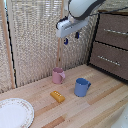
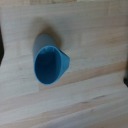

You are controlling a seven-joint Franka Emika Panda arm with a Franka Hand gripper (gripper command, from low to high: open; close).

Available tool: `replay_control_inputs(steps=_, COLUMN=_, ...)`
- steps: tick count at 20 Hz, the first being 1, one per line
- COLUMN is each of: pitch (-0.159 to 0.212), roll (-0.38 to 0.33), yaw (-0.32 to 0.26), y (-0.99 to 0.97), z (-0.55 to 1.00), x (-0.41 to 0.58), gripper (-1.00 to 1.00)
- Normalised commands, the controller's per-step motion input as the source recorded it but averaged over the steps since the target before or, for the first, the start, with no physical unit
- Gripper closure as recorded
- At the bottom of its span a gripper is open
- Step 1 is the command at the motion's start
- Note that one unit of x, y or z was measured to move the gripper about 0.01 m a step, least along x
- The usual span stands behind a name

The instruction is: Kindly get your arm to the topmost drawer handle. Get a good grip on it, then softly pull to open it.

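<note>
Exterior view, plate (image 1: 15, 113) nearest, then blue mug (image 1: 81, 87), and above them the arm (image 1: 82, 7) hangs with its gripper (image 1: 71, 38) fully open and empty, the topmost drawer handle (image 1: 116, 32) off at that view's right, untouched, reach and pull all ahead

Pink mug (image 1: 58, 76), blue mug (image 1: 82, 87) — orange block (image 1: 57, 96), plate (image 1: 15, 114).
</note>
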Motion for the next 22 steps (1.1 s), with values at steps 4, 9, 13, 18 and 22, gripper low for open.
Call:
replay_control_inputs(steps=4, pitch=0.000, roll=-0.375, yaw=0.076, y=-0.29, z=0.00, x=-0.026, gripper=-1.00)
replay_control_inputs(steps=9, pitch=0.000, roll=-0.375, yaw=0.076, y=-0.29, z=-0.01, x=-0.014, gripper=-1.00)
replay_control_inputs(steps=13, pitch=0.000, roll=-0.375, yaw=0.075, y=-0.29, z=-0.02, x=0.000, gripper=-1.00)
replay_control_inputs(steps=18, pitch=0.000, roll=-0.375, yaw=0.047, y=-0.29, z=-0.02, x=0.000, gripper=-1.00)
replay_control_inputs(steps=22, pitch=0.000, roll=-0.375, yaw=0.018, y=-0.28, z=0.00, x=0.004, gripper=-1.00)
